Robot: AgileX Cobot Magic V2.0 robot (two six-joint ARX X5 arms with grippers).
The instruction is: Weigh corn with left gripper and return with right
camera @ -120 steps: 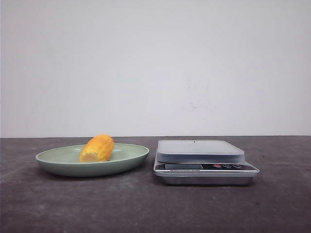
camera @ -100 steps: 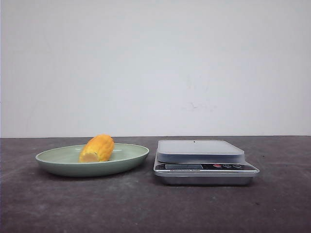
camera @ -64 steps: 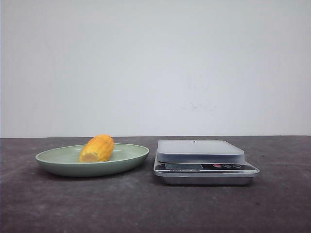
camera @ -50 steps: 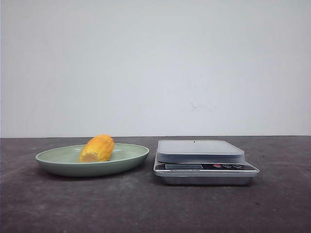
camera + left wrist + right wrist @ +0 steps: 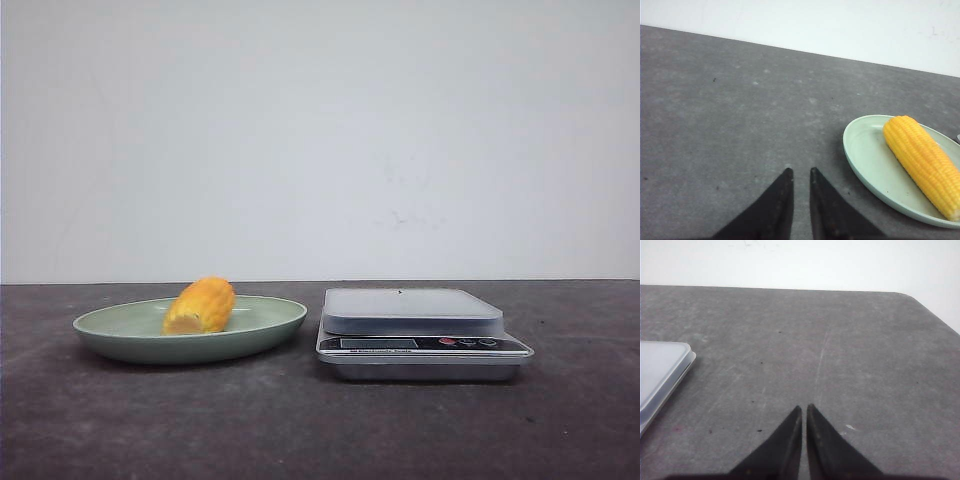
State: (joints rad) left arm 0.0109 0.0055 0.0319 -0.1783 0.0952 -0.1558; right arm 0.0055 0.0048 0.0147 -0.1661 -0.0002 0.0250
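The yellow-orange corn (image 5: 200, 306) lies on its side in a pale green plate (image 5: 275, 322) at the table's left. In the left wrist view the corn (image 5: 922, 162) and the plate (image 5: 862, 155) show off to one side of my left gripper (image 5: 800, 171). That gripper hangs over bare table with its fingers nearly together, a narrow gap between them, holding nothing. My right gripper (image 5: 804, 407) is shut and empty over bare table, apart from the scale. Neither gripper shows in the front view.
A silver kitchen scale (image 5: 420, 335) with a flat pale platform stands just right of the plate; its corner shows in the right wrist view (image 5: 660, 370). The dark grey table ends at a white wall behind and has a rounded far right corner (image 5: 912, 297).
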